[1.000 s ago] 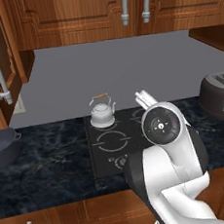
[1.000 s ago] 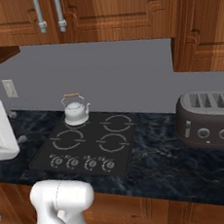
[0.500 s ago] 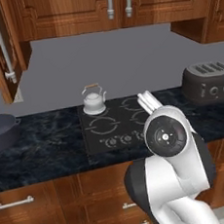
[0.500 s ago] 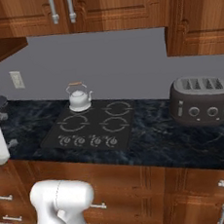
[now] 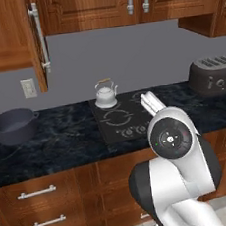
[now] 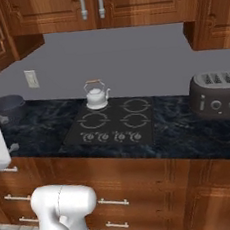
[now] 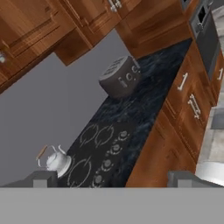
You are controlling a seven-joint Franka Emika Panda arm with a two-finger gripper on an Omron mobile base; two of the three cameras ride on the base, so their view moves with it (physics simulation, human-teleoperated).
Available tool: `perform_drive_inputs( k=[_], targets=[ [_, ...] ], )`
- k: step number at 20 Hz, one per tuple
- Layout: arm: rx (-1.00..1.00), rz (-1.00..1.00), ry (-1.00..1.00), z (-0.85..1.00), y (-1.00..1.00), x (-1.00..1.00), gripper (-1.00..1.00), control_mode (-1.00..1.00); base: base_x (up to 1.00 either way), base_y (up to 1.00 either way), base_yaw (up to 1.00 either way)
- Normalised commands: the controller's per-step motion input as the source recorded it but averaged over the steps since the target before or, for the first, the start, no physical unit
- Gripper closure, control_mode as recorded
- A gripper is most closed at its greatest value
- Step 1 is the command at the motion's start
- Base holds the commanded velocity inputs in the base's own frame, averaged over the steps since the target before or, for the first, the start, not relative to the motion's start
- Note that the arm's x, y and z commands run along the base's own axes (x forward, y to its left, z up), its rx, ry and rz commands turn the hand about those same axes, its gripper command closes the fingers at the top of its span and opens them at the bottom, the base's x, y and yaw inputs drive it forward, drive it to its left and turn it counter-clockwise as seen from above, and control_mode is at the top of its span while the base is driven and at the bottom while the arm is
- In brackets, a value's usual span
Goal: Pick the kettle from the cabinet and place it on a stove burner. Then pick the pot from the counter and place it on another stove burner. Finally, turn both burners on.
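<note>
The silver kettle (image 5: 105,94) (image 6: 96,95) (image 7: 54,161) stands upright on the back-left stove burner of the black cooktop (image 5: 119,118) (image 6: 114,123) (image 7: 101,148). The other ring burners, such as the front-left one (image 6: 93,120), are bare. The dark grey pot (image 5: 13,126) (image 6: 8,104) sits on the counter (image 5: 63,140) to the left of the cooktop. The cabinet door (image 5: 5,35) hangs open at the upper left. My gripper (image 7: 113,179) is open with nothing between its fingertips (image 7: 41,179), in front of the counter and well apart from the kettle.
A dark toaster (image 5: 213,76) (image 6: 218,95) (image 7: 120,78) stands on the counter to the right of the cooktop. Wooden drawers (image 5: 40,201) (image 6: 109,188) run below the counter, shut upper cabinets (image 5: 138,1) above it. A wall socket (image 5: 28,88) is on the grey wall.
The whole picture has shifted: the base has driven back and leftwards, bringing more of the pot and open cabinet door into view. The kettle stays on its burner. The gripper stays open.
</note>
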Motion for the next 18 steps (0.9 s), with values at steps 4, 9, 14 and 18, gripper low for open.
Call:
perform_drive_inputs(
  k=[4,9,14,18],
  targets=[
    [0.0,0.0,0.0,0.0,0.0,0.0,-1.0,1.0,-0.18,0.86,-0.07],
    [0.0,0.0,0.0,0.0,0.0,0.0,-1.0,1.0,-0.25,0.81,-0.06],
    [0.0,0.0,0.0,0.0,0.0,0.0,-1.0,1.0,-0.15,0.83,-0.07],
    [0.0,0.0,0.0,0.0,0.0,0.0,-1.0,1.0,0.14,0.93,-0.14]
  ],
)
